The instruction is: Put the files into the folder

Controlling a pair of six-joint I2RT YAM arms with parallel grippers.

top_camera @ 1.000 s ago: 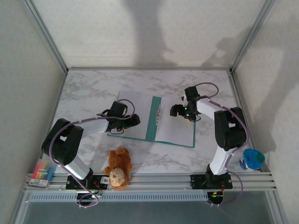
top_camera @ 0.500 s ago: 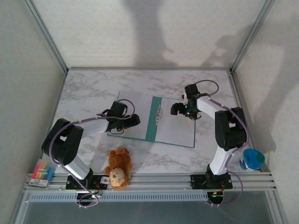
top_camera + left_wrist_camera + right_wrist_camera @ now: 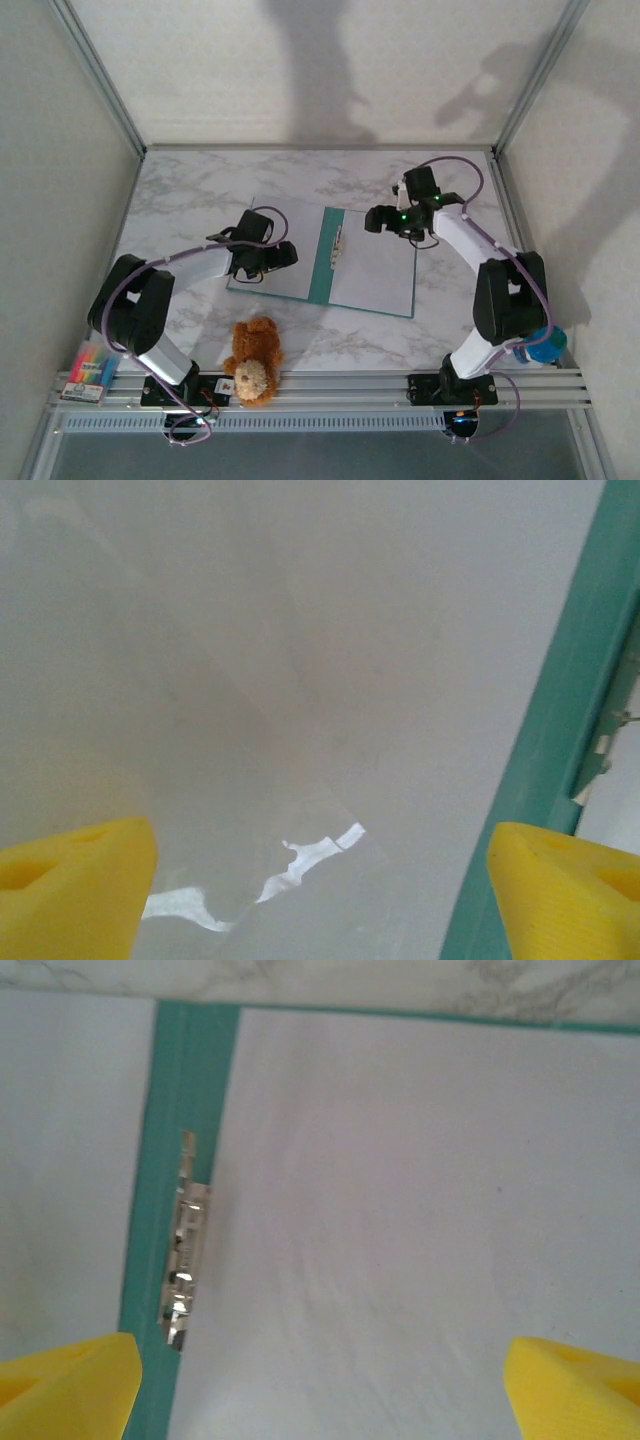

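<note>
The teal folder (image 3: 325,258) lies open on the marble table, its spine strip (image 3: 175,1160) and metal clip (image 3: 185,1245) running down the middle. A white file sheet (image 3: 378,270) rests flat on the right leaf, with a thin teal edge showing past it (image 3: 420,1210). My left gripper (image 3: 285,255) sits low over the pale, glossy left leaf (image 3: 300,680), open, with nothing between its yellow fingertips (image 3: 320,890). My right gripper (image 3: 375,220) hovers over the far part of the right leaf, open and empty (image 3: 320,1380), with the clip to its left.
A brown teddy bear (image 3: 252,362) sits near the front rail, just in front of the folder. A crayon box (image 3: 90,370) lies at the front left and a blue cup (image 3: 540,342) at the front right. Enclosure walls surround the table.
The right arm's elbow has swung outward and its gripper has risen over the folder. The left gripper and folder have hardly moved.
</note>
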